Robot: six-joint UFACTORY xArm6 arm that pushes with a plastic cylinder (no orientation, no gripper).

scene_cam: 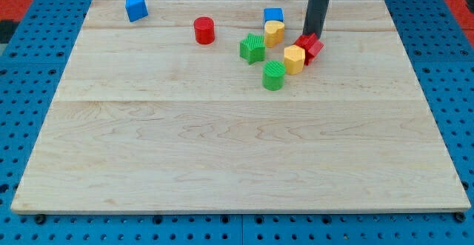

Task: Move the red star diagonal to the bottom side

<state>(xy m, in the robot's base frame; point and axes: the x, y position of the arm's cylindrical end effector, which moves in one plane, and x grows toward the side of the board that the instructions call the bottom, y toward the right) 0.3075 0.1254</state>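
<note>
Near the wooden table's (222,149) top edge, right of centre, my tip (308,36) on an upright dark rod touches the red star block (311,47), holding nothing, beside a yellow block (294,58).

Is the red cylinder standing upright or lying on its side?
Upright. The red cylinder shows its round flat face on top and straight sides below, standing alone left of the green star.
</note>
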